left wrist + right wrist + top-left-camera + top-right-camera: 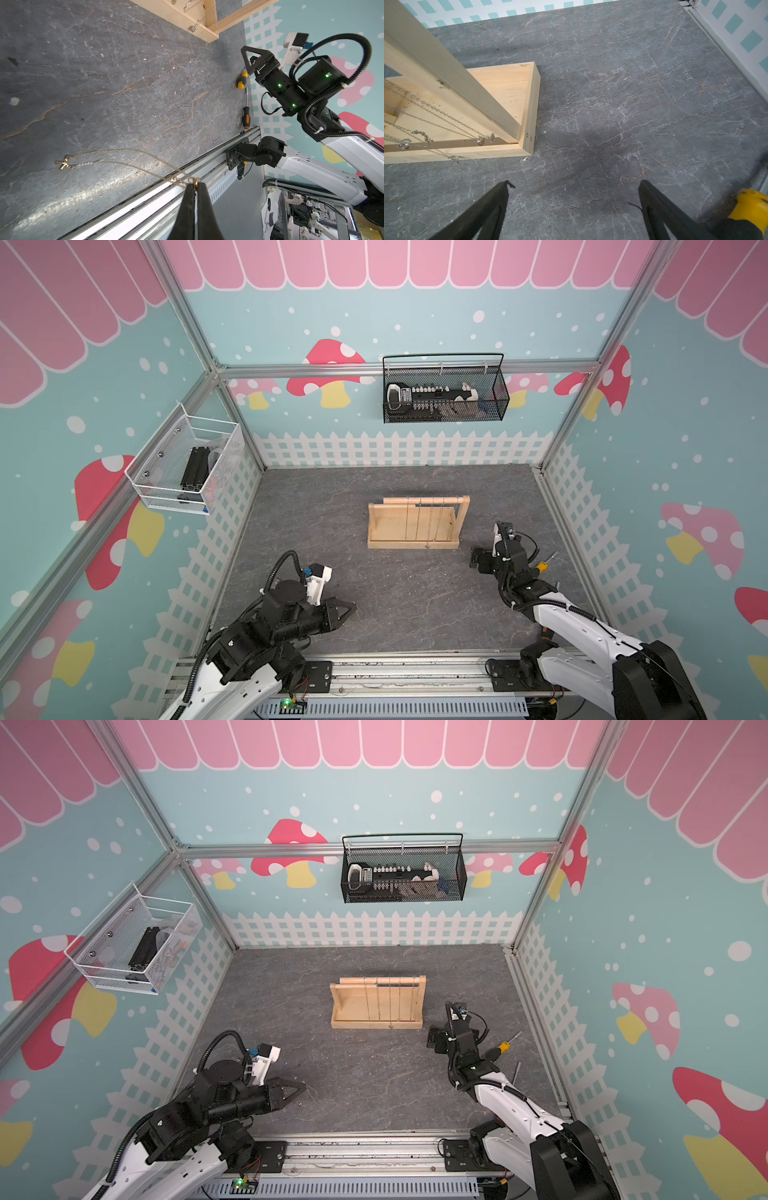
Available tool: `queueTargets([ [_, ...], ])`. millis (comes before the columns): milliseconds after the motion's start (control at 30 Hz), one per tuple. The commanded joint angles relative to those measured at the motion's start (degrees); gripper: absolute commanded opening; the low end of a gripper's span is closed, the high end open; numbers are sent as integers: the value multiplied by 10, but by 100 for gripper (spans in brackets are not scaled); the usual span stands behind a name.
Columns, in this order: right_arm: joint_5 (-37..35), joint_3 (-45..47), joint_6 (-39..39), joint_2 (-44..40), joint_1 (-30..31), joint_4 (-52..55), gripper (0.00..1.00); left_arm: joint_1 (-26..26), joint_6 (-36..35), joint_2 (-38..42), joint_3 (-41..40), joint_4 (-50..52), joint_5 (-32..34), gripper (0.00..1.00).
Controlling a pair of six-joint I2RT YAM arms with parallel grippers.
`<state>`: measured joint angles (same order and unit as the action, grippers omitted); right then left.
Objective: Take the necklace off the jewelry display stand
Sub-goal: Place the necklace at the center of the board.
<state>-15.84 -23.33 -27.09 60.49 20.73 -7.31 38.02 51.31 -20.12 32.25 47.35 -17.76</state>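
Pinching a gold necklace (174, 179) in tightly closed jaws, the left gripper (195, 187) lets its slack lie on the grey tabletop (124, 83), well apart from the jewelry display stand (390, 526). Likely light, limp and tangle-prone; grip the chain itself. The right gripper (576, 184) gapes empty.

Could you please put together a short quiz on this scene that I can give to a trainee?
1. True or false: the left tool is shut on a gold necklace.
2. Which describes the right tool?
A. Open and empty, near one end of the jewelry display stand.
B. Shut on the stand's rail.
C. Shut on a screwdriver handle.
3. In a few words: what hangs from the stand's rail?

Key: 1 true; 2 A; 3 several silver chains.
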Motion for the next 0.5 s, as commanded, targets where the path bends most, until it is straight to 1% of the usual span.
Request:
queueTargets([
  [0, 3, -7, -7, 1, 4, -5, 99, 2, 16, 2, 1, 6, 25, 0],
  [167, 2, -7, -7, 1, 4, -4, 99, 3, 16, 13, 8, 6, 14, 0],
  [467, 0, -9, -6, 6, 4, -6, 99, 2, 54, 75, -13, 8, -46, 0],
])
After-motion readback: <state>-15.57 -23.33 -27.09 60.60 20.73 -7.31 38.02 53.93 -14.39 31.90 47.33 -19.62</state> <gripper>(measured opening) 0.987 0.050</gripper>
